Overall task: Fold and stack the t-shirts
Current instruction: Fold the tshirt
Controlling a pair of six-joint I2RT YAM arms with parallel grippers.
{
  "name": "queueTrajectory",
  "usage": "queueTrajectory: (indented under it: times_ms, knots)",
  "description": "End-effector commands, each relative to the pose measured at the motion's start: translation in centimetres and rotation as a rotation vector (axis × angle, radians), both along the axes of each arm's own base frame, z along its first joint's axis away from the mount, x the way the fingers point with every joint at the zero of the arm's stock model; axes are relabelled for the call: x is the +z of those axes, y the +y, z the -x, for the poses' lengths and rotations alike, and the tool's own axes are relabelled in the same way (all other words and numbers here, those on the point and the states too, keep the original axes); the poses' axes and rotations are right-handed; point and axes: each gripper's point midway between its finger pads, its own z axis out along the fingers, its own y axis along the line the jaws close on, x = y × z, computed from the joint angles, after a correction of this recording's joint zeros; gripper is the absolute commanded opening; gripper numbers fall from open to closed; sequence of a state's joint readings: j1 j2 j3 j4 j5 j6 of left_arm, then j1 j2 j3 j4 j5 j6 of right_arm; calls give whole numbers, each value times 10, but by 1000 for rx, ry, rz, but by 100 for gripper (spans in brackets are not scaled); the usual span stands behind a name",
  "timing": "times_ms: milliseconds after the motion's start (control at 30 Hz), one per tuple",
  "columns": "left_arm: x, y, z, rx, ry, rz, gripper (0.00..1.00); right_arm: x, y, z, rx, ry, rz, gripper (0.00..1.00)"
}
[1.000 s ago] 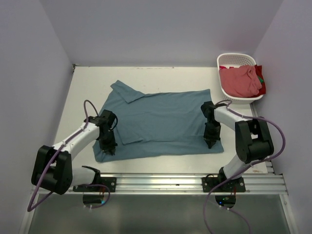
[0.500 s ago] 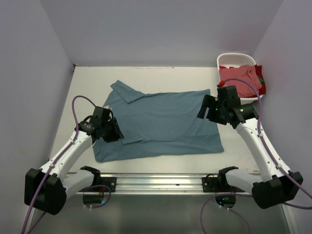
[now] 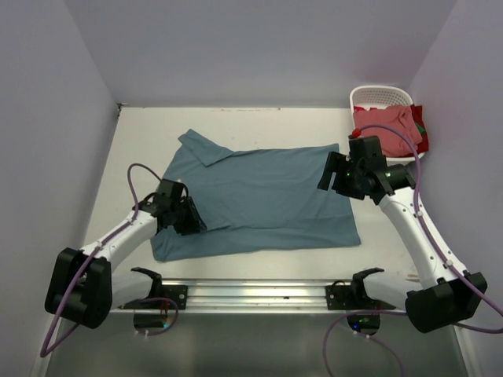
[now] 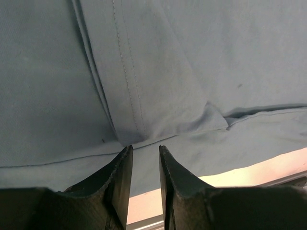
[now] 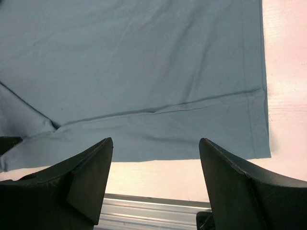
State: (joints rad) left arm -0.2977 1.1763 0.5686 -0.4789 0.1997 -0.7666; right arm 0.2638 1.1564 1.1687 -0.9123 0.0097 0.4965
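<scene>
The left fingers (image 3: 196, 224), parted by only a slit and gripping nothing, sit low over the near-left sleeve fold of the teal-blue t-shirt (image 3: 267, 196). The right fingers (image 3: 328, 177) hang spread wide and empty above its right end. Folding looks barely begun: the shirt lies mostly flat on the bench (image 3: 275, 126), the salmon t-shirt (image 3: 385, 127) is heaped in the white basket (image 3: 381, 93) beyond the right fingers, and there is no stack. The near hem runs close to the front rail (image 3: 275, 294), so open room lies ahead of the fingers.
</scene>
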Motion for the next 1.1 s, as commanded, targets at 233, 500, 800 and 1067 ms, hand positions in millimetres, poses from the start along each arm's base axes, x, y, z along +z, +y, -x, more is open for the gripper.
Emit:
queueTrajectory:
  times_ms: [233, 500, 800, 1067]
  knots:
    - [-2, 5, -13, 36, -5, -48, 26, 12, -3, -1, -2, -41, 17, 76]
    - [16, 15, -17, 77, -38, -105, 28, 4, -3, -3, -7, -21, 19, 76]
    - [-9, 10, -15, 45, 34, -107, 28, 8, -6, -4, -19, -30, 35, 76]
    - [-11, 6, -20, 34, 18, -92, 29, 6, -7, -4, -23, -28, 34, 76]
